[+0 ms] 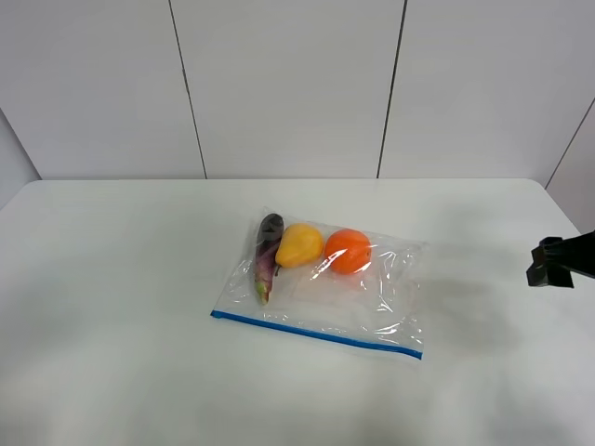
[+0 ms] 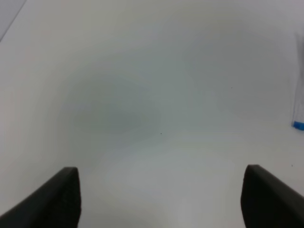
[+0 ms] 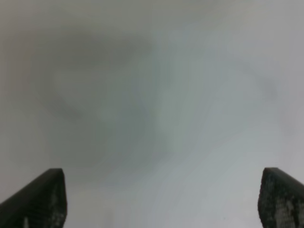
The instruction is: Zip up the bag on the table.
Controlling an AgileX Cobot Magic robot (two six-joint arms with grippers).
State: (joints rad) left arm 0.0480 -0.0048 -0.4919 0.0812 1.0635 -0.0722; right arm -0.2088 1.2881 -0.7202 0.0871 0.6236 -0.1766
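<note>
The clear crinkly bag [image 1: 386, 297] lies flat in the middle of the white table [image 1: 112, 307]. Its blue zipper strip [image 1: 316, 333] runs along the near edge. Through the plastic show a purple eggplant [image 1: 268, 243], a yellow pear [image 1: 299, 244] and an orange [image 1: 348, 251]. My right gripper [image 1: 547, 262] hovers at the table's far right, well apart from the bag. In its wrist view the right gripper [image 3: 164, 172] is open over bare table. My left gripper [image 2: 161, 170] is open with nothing between its fingers. One blue end of the zipper strip [image 2: 298, 125] shows at that view's edge.
A pale panelled wall [image 1: 288, 84] stands behind the table's far edge. White tabletop surrounds the bag on all sides.
</note>
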